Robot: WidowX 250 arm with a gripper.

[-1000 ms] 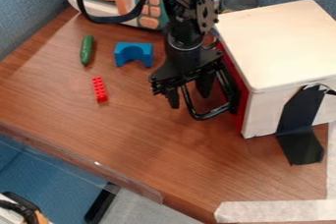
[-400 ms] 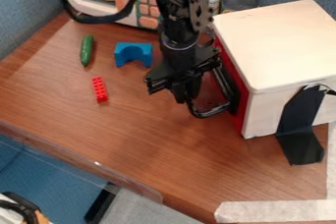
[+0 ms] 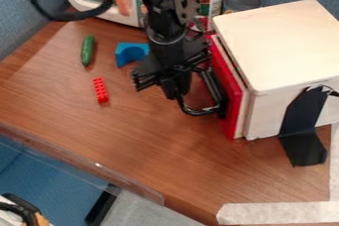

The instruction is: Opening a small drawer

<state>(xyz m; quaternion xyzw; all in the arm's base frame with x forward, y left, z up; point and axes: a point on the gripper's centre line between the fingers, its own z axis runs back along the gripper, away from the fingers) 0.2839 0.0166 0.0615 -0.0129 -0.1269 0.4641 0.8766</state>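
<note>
Microwave [image 3: 128,19] cut off at top, box [image 3: 285,46] at right, blue block [image 3: 123,55] partly hidden

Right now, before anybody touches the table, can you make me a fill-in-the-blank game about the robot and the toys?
The gripper is closed on the drawer's black ____.
The drawer is not shut but slightly ____.
The cucumber is coloured ____.
The arch block is coloured ____.

Missing words: handle; open; green; blue.
</note>
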